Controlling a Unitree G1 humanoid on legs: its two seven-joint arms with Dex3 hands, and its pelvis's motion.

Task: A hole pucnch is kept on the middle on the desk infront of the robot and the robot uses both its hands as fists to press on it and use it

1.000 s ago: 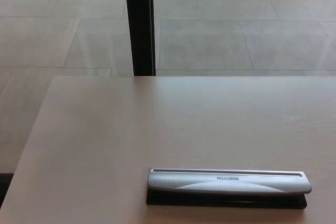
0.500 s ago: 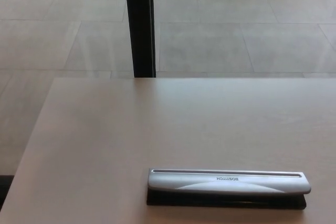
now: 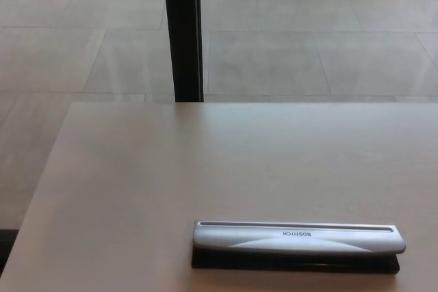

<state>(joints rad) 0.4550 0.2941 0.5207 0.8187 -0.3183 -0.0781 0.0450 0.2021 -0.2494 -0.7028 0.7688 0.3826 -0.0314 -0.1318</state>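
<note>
The hole punch (image 3: 295,245) lies near my edge of the pale desk (image 3: 171,169), right of centre: a long silver lever bar printed BOSTITCH, upside down to me, over a black base. Neither of my hands shows.

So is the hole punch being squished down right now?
No. The hole punch lies flat on the desk, and no robot hand is in view.

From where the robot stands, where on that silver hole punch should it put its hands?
Probably on the long silver lever, from straight above, one fist toward each end. The hole punch lies flat and crosswise on the desk, its broad top facing up. Neither hand is in view.
</note>
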